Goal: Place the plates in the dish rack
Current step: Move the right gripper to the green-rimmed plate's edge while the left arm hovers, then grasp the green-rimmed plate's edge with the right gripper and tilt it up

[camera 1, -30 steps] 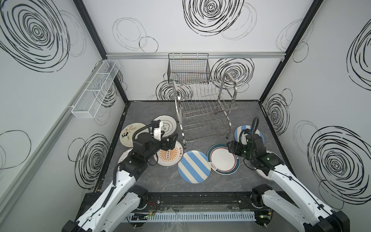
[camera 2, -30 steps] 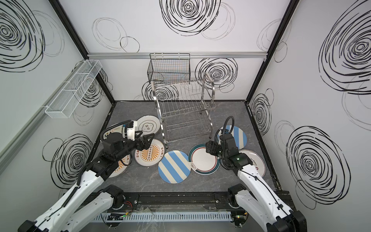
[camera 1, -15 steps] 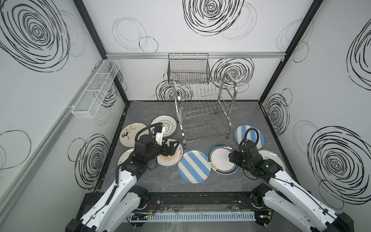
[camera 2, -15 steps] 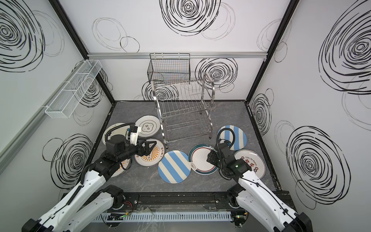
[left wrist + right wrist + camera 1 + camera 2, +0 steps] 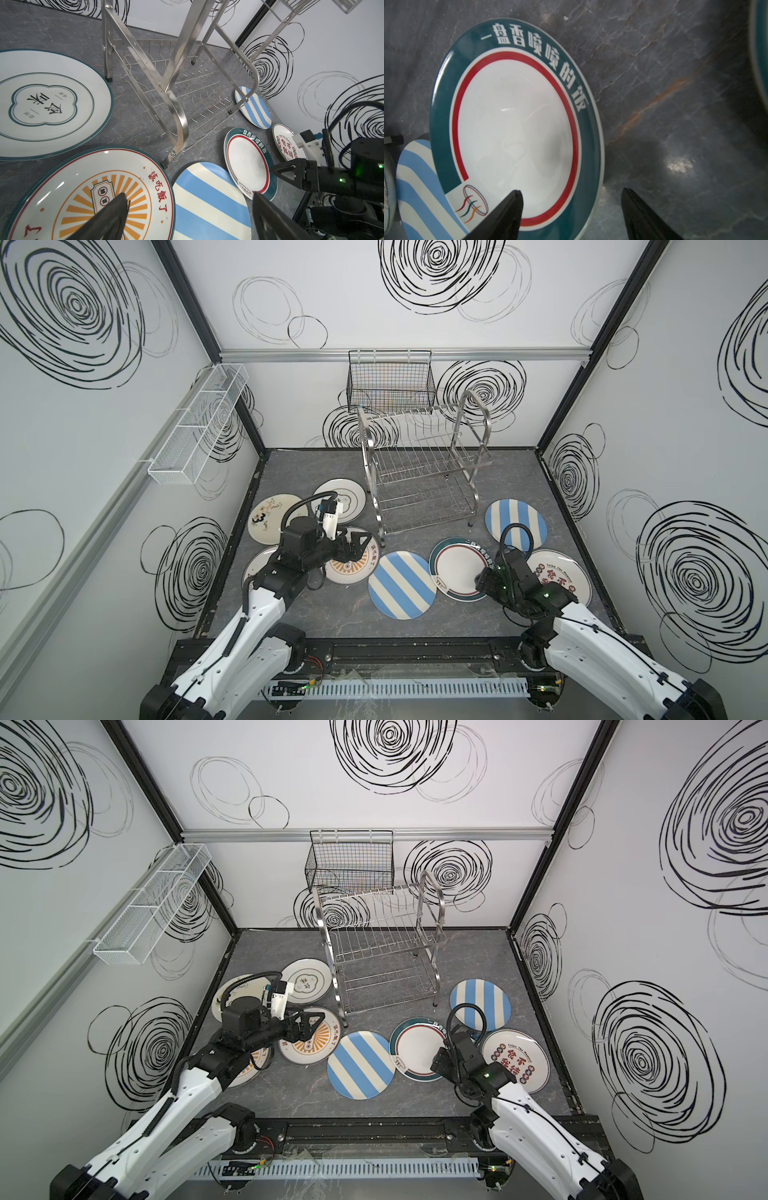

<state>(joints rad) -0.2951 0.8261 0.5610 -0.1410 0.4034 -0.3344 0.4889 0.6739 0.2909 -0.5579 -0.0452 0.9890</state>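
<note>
Grasping, apparently: right pincer, wide open, empty, straddles the rim of the round green-rimmed white plate lying before the shiny steel-wire dish rack; next calls for closing there; left pincer: open, empty.

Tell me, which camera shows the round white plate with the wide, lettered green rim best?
The right wrist view: the round green-rimmed white plate is close and large, its lettering readable. Both top views show it small; the left wrist view, distant and foreshortened.
</note>
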